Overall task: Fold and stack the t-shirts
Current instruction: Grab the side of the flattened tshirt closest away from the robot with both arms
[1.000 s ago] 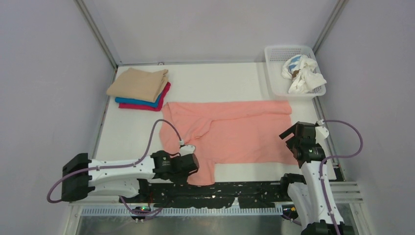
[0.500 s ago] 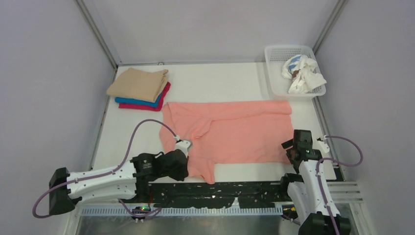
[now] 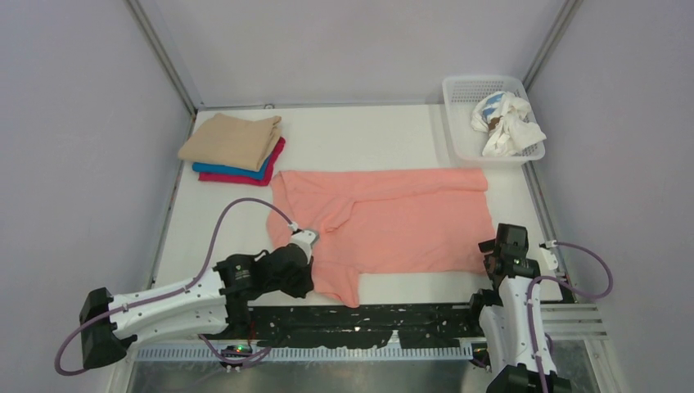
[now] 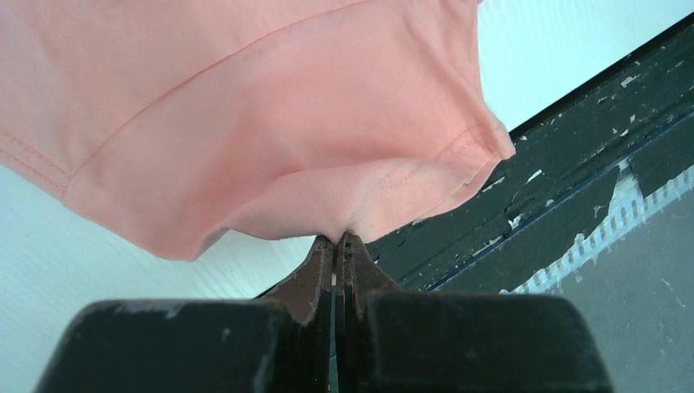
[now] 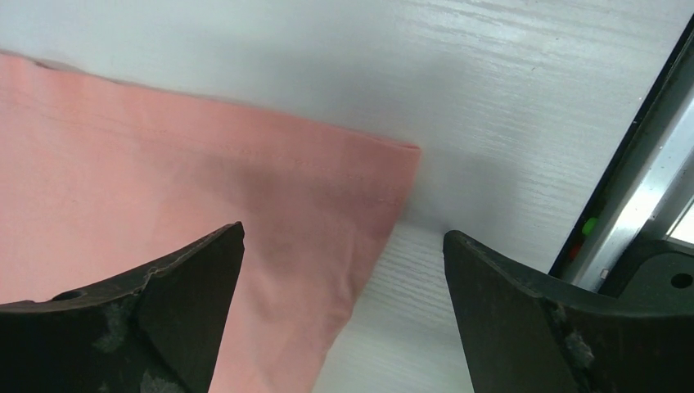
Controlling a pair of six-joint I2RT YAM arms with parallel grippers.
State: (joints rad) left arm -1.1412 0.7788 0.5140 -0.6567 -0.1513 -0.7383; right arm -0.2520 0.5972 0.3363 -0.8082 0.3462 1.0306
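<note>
Salmon-pink t-shirt [image 3: 393, 221] | hem clenched in left tool [image 4: 337, 242] | right tool [image 5: 342, 236] released above corner

The left arm [image 3: 164, 304] and the right arm [image 3: 509, 323] are built alike: smooth white link shells joined by chunky black joint housings, with black wrists too. A thin purple cable [image 3: 245, 201] runs in a free loop along each arm, and a small white connector [image 3: 303, 237] caps the left wrist. The left fingers [image 4: 309, 282] are black with worn brown inner faces and pale chips. The right fingers [image 5: 155, 315] are black curved blades, scuffed grey, one with a small round hole.
</note>
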